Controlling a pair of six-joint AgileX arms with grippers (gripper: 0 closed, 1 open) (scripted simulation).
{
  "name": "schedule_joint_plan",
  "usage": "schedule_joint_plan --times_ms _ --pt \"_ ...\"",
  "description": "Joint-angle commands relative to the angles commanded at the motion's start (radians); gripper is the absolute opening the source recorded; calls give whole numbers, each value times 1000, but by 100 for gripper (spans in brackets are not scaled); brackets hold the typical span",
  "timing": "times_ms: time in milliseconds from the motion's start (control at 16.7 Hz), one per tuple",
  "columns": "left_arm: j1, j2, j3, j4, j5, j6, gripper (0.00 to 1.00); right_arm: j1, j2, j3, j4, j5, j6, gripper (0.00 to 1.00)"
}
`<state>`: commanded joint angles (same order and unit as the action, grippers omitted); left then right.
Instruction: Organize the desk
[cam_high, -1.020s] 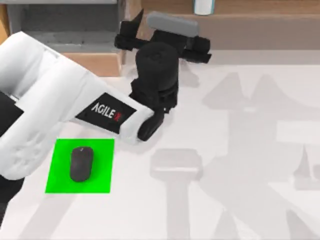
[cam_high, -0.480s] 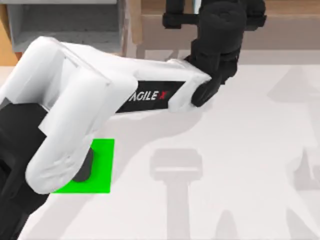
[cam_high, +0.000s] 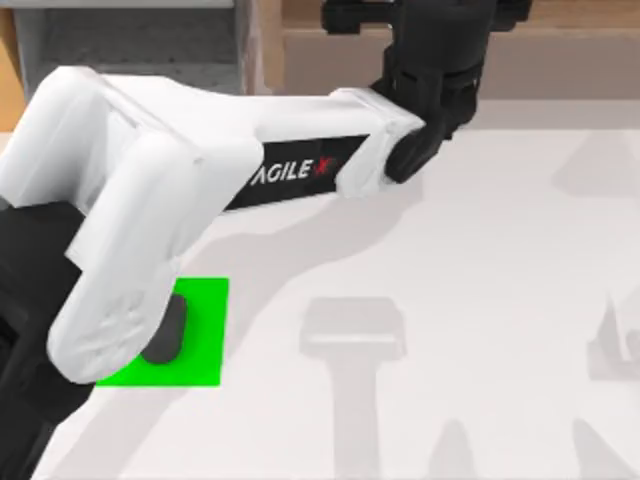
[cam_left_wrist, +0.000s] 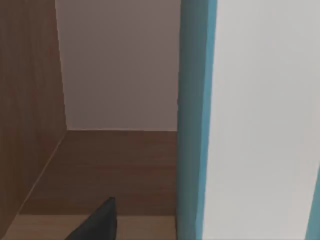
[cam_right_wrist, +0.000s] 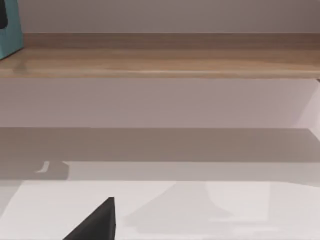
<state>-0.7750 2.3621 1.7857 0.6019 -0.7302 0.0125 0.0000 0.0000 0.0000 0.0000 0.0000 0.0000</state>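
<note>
The desk (cam_high: 480, 260) is a broad white tabletop. My left arm reaches from the lower left across it, and my left gripper (cam_high: 430, 15) is over the wooden shelf (cam_high: 560, 50) at the back edge. In the left wrist view a teal and white upright object (cam_left_wrist: 200, 120) stands close by inside the brown shelf compartment (cam_left_wrist: 115, 170). A corner of my left gripper (cam_left_wrist: 100, 225) shows there. A dark part of my right gripper (cam_right_wrist: 97, 225) shows low over the desk (cam_right_wrist: 200, 210), facing the shelf (cam_right_wrist: 160, 65).
A bright green mat (cam_high: 205, 330) lies at the desk's left with a dark mouse (cam_high: 168, 335) on it, partly covered by my left arm. A grey open box (cam_high: 130, 40) stands at the back left. A teal object (cam_right_wrist: 9, 27) stands on the shelf.
My left arm has swung from the back middle of the desk rightward and farther back over the shelf. The grey object at its gripper one second ago is out of sight. The arm now covers part of the mouse.
</note>
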Motion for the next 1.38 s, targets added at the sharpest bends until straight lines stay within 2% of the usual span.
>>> schedule_joint_plan --times_ms 720,1380 --pt "25 61 111 -52 26 -2 100 0 0 0 0 0 0 100" --pt "25 61 111 -52 26 -2 17 0 0 0 0 0 0 100"
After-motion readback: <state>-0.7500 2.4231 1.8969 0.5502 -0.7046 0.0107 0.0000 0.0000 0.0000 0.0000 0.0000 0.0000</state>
